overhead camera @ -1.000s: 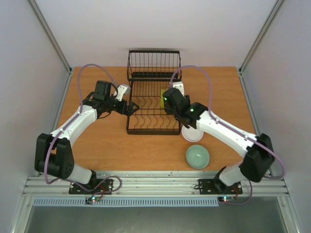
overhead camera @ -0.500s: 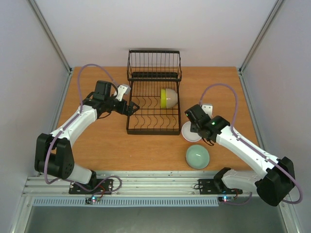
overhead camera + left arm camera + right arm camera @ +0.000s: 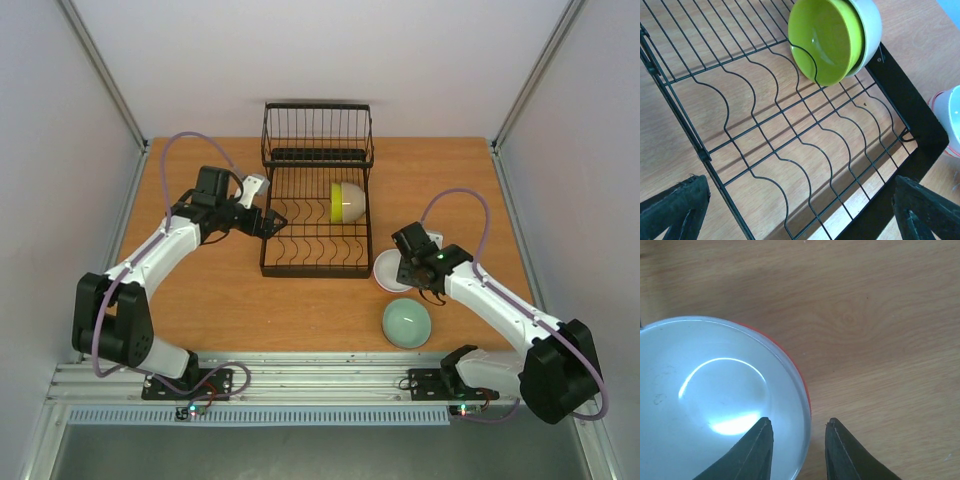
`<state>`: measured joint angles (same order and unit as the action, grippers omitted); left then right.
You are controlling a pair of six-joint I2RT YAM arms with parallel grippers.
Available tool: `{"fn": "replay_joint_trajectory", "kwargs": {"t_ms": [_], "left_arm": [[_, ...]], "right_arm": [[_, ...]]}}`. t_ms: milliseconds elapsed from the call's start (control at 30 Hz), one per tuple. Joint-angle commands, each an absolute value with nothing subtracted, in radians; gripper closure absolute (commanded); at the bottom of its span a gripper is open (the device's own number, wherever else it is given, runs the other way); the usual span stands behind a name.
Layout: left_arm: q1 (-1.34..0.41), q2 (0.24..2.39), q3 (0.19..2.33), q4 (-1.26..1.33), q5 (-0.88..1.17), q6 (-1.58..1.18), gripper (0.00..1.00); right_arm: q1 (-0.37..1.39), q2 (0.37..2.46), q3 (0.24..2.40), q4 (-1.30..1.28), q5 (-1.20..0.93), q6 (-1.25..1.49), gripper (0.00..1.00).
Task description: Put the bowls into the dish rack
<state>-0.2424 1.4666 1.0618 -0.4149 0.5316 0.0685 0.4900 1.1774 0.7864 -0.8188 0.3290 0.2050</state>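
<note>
The black wire dish rack stands mid-table. A yellow-green bowl stands on edge between its prongs at the right side, with a white bowl nested behind it; both show in the left wrist view. A white bowl with a red-orange outside sits upright on the table by the rack's front right corner. My right gripper is closing, its fingers straddling that bowl's right rim. A pale celadon bowl sits nearer. My left gripper is open over the rack's left side.
The rack's taller basket section is at the far end. The red-rimmed bowl shows at the right edge of the left wrist view. Grey side walls and metal frame posts bound the wooden table.
My right arm has drawn back from the rack, leaving the yellow-green bowl standing there, and moved down to the red-rimmed bowl's rim. The left arm has not moved.
</note>
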Motion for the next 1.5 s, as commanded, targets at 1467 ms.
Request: {"fn": "replay_joint_trajectory", "kwargs": {"t_ms": [1467], "left_arm": [[-0.244,1.433,1.094,-0.452,0.61,0.107,0.01]], "right_arm": [[0.572,1.3,1.062,-0.694,0.311,0.046,0.99]]}}
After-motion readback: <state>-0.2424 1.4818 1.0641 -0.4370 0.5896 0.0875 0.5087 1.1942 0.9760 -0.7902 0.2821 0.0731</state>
